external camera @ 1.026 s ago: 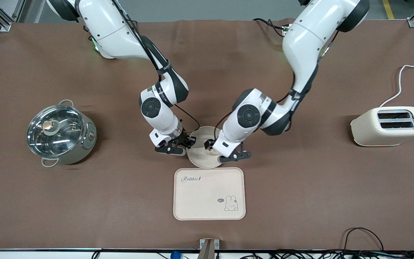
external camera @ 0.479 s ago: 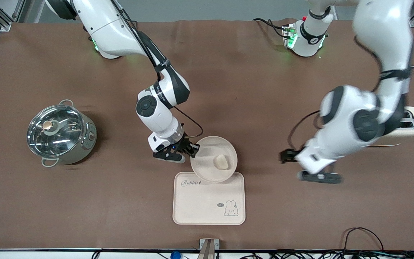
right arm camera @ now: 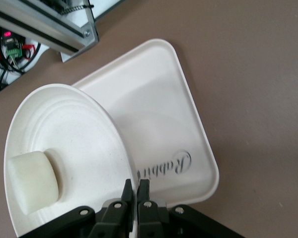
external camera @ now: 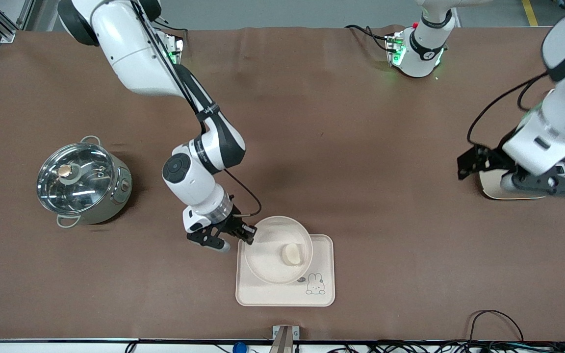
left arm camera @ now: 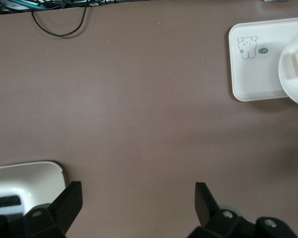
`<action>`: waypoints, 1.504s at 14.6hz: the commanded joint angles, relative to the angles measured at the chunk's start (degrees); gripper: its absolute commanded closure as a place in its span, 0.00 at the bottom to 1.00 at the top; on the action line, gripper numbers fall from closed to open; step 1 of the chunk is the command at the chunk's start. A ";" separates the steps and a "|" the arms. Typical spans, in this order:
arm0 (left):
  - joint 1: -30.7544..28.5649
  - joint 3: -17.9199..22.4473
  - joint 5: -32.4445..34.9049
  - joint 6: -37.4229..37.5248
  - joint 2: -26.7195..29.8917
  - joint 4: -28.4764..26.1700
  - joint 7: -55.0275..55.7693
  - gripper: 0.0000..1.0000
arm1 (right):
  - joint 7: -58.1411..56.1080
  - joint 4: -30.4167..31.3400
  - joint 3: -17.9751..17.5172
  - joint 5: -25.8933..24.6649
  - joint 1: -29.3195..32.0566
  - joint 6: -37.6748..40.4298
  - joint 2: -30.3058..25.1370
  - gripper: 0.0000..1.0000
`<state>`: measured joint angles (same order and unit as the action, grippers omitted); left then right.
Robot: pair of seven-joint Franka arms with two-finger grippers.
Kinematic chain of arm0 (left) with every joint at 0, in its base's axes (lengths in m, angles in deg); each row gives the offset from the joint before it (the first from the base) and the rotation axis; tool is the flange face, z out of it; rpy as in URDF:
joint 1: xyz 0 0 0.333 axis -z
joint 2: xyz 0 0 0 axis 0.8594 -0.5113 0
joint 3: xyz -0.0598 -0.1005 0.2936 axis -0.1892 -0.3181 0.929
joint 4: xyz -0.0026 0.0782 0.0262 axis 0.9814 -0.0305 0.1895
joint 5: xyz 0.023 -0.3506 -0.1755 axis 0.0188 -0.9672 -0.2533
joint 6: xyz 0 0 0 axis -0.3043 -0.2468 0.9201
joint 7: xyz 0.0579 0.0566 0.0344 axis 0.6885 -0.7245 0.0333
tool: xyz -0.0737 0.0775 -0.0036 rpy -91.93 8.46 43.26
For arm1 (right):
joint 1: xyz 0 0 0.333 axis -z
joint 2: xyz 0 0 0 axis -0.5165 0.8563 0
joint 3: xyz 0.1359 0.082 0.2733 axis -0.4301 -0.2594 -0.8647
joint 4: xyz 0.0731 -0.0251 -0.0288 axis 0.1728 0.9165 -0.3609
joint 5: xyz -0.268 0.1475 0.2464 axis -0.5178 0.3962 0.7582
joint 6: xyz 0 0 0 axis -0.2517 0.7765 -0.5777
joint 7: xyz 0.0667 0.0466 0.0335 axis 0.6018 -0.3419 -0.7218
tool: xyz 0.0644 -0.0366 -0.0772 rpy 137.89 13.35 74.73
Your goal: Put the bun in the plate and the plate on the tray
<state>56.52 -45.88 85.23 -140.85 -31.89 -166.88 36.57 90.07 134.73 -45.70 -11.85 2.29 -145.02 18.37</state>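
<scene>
while the small pale cream bun (external camera: pixel 291 254) lay in the round cream-white plate (external camera: pixel 267 267), that plate sat over the cream rectangular rabbit tray (external camera: pixel 322 294). the right hand (external camera: pixel 242 234) pinched its rim; the left hand (external camera: pixel 525 172) hung spread above the cream toaster (external camera: pixel 492 189) on the brown counter (external camera: pixel 361 147).

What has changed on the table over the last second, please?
The right hand, pinching the plate by its rim, has carried it with the bun toward the front camera and over the tray. The left hand, open, has withdrawn to over the toaster. The pot stayed put.
</scene>
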 commanded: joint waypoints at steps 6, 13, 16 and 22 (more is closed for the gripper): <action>4.82 7.41 0.71 4.56 9.01 -5.65 -1.69 0.00 | 2.22 -18.32 -0.67 0.58 0.24 -0.32 15.73 0.99; 6.69 10.16 0.53 3.86 9.02 -4.52 -3.80 0.00 | 2.04 -18.15 -0.76 0.66 2.44 -0.32 15.73 0.41; 5.99 10.08 0.01 3.94 8.06 -2.59 -3.97 0.00 | 0.90 -18.06 -1.73 0.75 3.84 0.56 13.99 0.27; 4.58 10.16 -2.02 3.94 7.97 -2.58 -3.97 0.00 | -4.01 -17.62 -1.29 0.14 8.14 29.59 -0.76 0.00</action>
<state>61.29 -36.05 84.00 -136.84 -23.84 -170.11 33.69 89.64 113.85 -45.94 -11.92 7.41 -125.61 26.07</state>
